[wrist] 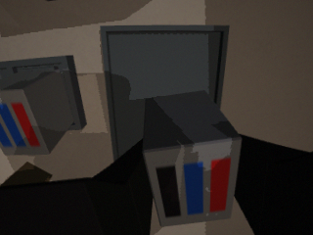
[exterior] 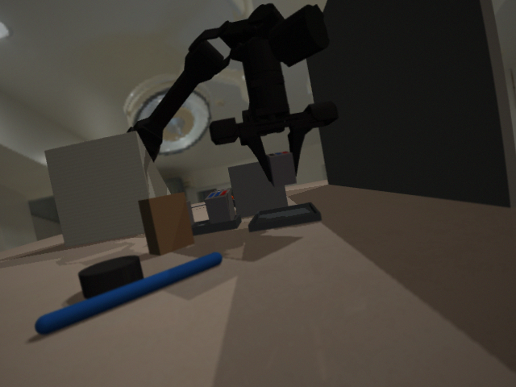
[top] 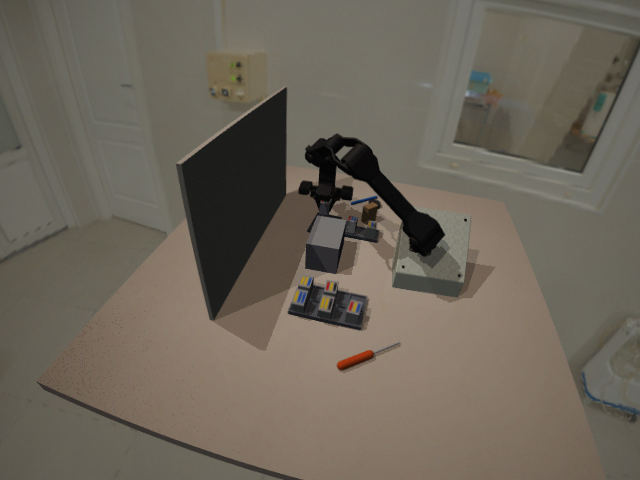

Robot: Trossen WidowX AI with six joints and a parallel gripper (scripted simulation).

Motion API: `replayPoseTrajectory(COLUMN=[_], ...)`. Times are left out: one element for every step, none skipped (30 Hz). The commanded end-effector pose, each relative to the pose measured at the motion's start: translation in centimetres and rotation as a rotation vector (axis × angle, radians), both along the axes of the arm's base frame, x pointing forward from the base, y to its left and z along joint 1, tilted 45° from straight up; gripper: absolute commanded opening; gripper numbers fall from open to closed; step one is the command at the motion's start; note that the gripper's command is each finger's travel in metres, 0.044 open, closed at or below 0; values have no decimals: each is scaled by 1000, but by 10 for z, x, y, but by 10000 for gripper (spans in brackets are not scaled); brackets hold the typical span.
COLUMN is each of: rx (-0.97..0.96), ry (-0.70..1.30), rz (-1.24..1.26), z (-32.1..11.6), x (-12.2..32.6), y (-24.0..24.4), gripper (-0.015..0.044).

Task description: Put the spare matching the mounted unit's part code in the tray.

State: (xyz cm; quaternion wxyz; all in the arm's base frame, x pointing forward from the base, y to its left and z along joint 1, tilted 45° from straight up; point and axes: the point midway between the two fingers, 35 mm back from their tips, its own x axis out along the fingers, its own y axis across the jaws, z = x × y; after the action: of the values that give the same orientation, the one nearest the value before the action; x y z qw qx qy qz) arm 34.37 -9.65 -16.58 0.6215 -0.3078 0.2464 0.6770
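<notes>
Fingers (exterior: 280, 166) clamped partway on a small grey spare (wrist: 193, 168) w/ black, blue & red stripes on its face, held just above the dark tray (wrist: 163, 64), not touching it. Tray sits on the bench (top: 439, 372) beside the grey mounted unit (top: 324, 250). Another striped block (wrist: 22, 124) stands on a dark base just beside the tray. Rack of other spares (top: 328, 304) lies nearer the orange screwdriver (top: 364, 356).

The table (top: 465, 372) carries a dark upright panel (top: 237, 191) at left, a grey block (top: 324, 250) mid-table, the pale base (top: 433, 253) at right — and nearer, a rack (top: 328, 308) and a screwdriver (top: 361, 357).
</notes>
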Motion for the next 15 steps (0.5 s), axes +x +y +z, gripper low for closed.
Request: replayPoseTrajectory(rx=[5,5,6,6,6,6,6,6,6,6,7,7,7,7,7], ry=[5,5,5,5,5,5,5,5,5,5,5,5,5,5,5], rz=[-5,-5,-5,-5,-4,-4,-4,-4,-4,-4,-4,-4,-4,-4,-4], z=[-3,-4,-4,-5,-6,-6,-7,-8,-8,-9,-10,-10,-11,-12,-12], x=[-2,-2,-2,-2,-2,-3,-3,-3,-3,-3,-4,-4,-4,-4,-4], y=[4,5,6,7,7,8,9,10,10,11,12,13,13,14,15], gripper=[0,0,0,0,0,0,0,0,0,0,0,0,0,0,0])
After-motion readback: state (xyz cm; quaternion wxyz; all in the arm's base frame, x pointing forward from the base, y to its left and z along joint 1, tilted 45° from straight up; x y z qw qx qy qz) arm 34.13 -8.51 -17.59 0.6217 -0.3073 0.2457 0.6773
